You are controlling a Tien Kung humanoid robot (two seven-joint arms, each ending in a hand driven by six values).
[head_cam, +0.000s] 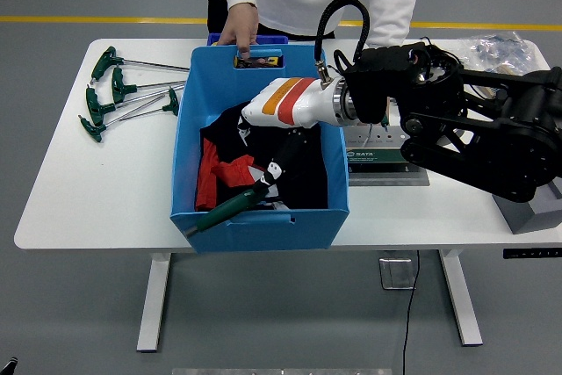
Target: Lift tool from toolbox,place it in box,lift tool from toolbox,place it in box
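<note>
Fingers of the right hand (pixel 268 180) spread open beside the green tool (pixel 226 209) inside the blue box (pixel 263 226), its handle pointing at the box's front-left corner.

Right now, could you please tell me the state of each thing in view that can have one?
Right hand: reaching down into the bin, fingers beside the tool; grip open.
Green-handled tool: tilted, lying low at the bin's front wall.
Blue bin: open-topped, holding dark and red cloth.
T-handle wrenches: lying flat on the table, left of the bin.
Tool holder: on the table, partly hidden by the arm.
Person's hand: resting on the bin's far rim.
</note>
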